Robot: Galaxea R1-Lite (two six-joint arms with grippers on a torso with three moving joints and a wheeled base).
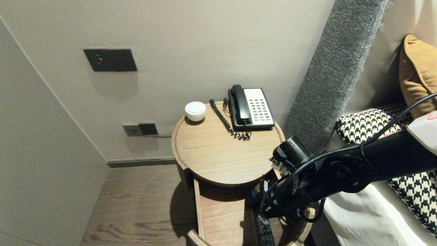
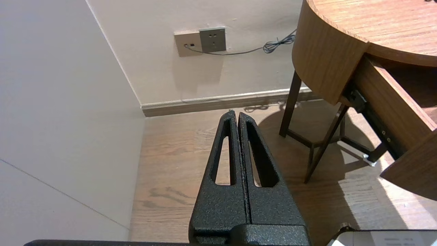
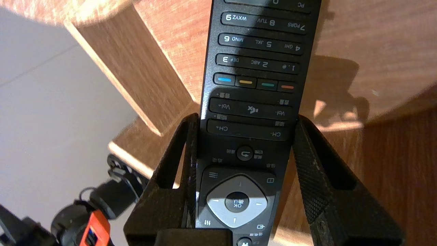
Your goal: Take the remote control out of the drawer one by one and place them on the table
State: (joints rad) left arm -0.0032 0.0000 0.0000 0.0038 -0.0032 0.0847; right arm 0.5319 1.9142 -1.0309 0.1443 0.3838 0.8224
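1. Right wrist view: the right gripper (image 3: 245, 119) clamps the remote control (image 3: 254, 85) by its long edges. It holds the remote above the open drawer (image 1: 218, 212), at the near side of the round bedside table (image 1: 211, 150).
2. Left gripper (image 2: 237, 116): fingers pressed together, empty, parked low on the left above the floor (image 2: 177, 177).
3. Risk: the remote's free end projects past the fingertips. Striking the drawer wall (image 3: 136, 75) could lever it loose.
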